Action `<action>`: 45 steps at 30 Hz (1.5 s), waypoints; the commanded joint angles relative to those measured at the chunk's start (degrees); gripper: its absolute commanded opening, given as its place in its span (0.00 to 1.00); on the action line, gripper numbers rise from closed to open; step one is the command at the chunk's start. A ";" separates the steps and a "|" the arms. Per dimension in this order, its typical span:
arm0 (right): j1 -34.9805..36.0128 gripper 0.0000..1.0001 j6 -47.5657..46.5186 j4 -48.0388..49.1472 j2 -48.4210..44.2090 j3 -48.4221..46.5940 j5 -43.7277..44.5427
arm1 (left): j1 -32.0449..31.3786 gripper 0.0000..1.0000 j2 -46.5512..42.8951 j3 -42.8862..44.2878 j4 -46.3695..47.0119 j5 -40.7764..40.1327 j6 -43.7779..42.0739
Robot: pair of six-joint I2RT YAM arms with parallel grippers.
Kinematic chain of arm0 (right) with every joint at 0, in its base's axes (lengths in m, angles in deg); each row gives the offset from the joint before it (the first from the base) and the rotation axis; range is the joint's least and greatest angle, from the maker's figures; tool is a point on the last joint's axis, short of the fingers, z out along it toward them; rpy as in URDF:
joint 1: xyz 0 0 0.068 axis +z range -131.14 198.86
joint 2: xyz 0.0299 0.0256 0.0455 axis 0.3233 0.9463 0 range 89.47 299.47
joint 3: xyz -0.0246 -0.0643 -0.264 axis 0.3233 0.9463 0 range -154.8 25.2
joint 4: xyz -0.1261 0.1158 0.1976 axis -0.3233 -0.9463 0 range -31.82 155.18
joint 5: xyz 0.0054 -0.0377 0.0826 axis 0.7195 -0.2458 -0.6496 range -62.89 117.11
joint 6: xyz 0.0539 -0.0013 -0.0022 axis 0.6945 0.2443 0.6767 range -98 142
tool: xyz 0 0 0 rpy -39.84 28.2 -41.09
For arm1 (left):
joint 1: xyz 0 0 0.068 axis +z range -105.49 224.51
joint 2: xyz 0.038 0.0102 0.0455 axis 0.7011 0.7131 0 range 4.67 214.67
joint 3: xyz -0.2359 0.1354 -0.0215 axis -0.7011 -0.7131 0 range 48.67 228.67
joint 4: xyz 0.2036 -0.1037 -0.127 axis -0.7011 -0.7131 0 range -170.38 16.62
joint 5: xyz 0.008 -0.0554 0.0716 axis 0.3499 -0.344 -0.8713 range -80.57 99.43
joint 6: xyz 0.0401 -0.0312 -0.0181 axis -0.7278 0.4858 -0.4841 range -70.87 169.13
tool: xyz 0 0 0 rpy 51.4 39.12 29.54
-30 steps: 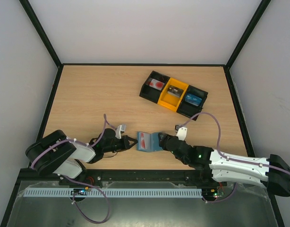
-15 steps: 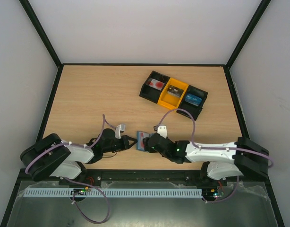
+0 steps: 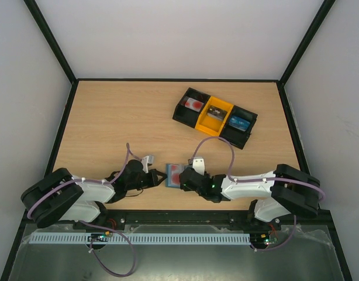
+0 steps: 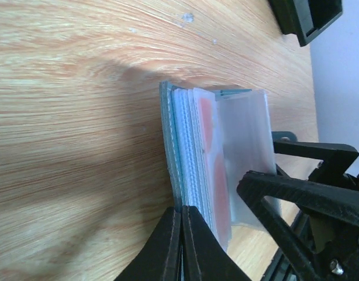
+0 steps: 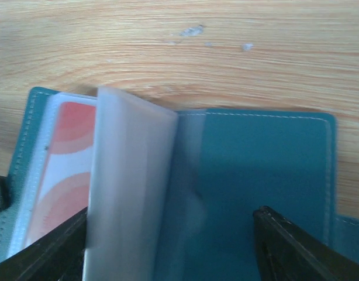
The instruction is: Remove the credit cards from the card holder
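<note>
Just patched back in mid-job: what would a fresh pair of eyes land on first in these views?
Both arms meet over the open card holder near the front edge of the table: the left gripper is pinched shut on its cover edge, and the right gripper stands open above it. Inside, a clear sleeve stands half-turned beside a white card with red marks tucked in its pocket. Farther back on the right sits a black-and-yellow three-bin tray.

One overhead, two wrist close-ups — sharing card holder [image 5: 267,167].
</note>
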 commanded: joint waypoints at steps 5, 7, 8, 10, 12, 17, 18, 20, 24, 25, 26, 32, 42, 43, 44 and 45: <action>0.40 0.65 3.36 -4.79 -2.55 3.57 8.32 | -0.35 0.03 -0.78 -0.03 -4.43 -2.62 -2.97; 0.40 0.63 4.47 -5.78 -3.96 4.70 10.62 | -0.35 0.03 -1.26 -0.21 -5.11 -3.01 -3.23; 0.40 0.62 4.87 -6.23 -4.54 5.25 11.52 | -0.36 0.03 -1.52 -0.37 -5.34 -3.21 -3.28; 0.40 0.59 5.99 -7.97 -5.13 5.85 13.24 | -0.36 0.03 -1.96 -0.64 -5.59 -3.67 -3.22; 0.40 0.56 6.77 -8.88 -4.88 6.18 14.36 | -0.36 0.03 -2.17 -0.75 -5.51 -3.63 -3.12; 0.40 0.52 7.15 -10.34 -3.42 5.67 15.43 | -0.32 0.03 -2.17 -0.22 -6.09 -3.27 -3.00; 0.40 0.50 7.09 -10.94 -3.45 5.13 15.53 | -0.35 0.03 -2.38 -0.06 -6.37 -3.19 -2.86; 0.40 0.48 6.98 -12.52 -4.02 3.93 15.57 | -0.32 0.06 -2.99 0.04 -7.21 -3.26 -2.38; 0.40 0.41 6.37 -14.42 -7.73 1.75 14.02 | -0.30 0.21 -6.45 -0.05 -11.48 -4.94 -0.98; 0.40 0.41 5.92 -14.24 -9.16 1.33 12.84 | -0.36 0.25 -7.71 -0.30 -12.47 -5.35 -0.63; 0.40 0.41 5.13 -13.55 -10.66 1.08 11.30 | -0.36 0.26 -9.33 -0.48 -13.52 -5.77 -0.36; 1.55 0.35 -0.17 -1.15 -15.40 0.58 -1.13 | -0.28 0.32 -16.83 -0.26 -19.27 -8.37 0.22; 2.75 0.64 0.17 -2.39 0.64 -9.26 3.96 | 1.83 0.56 -21.08 -1.70 -19.08 -2.58 2.31; 2.70 0.65 -0.08 -3.31 2.43 -10.48 4.40 | 2.14 0.56 -21.71 -2.08 -19.08 -2.31 2.52; 2.70 0.66 -0.23 -4.10 3.95 -11.46 4.91 | 2.56 0.57 -22.17 -2.55 -19.07 -1.97 2.80; 2.74 0.67 -0.23 -4.79 5.31 -12.24 5.48 | 3.06 0.57 -22.60 -2.91 -19.05 -1.62 3.06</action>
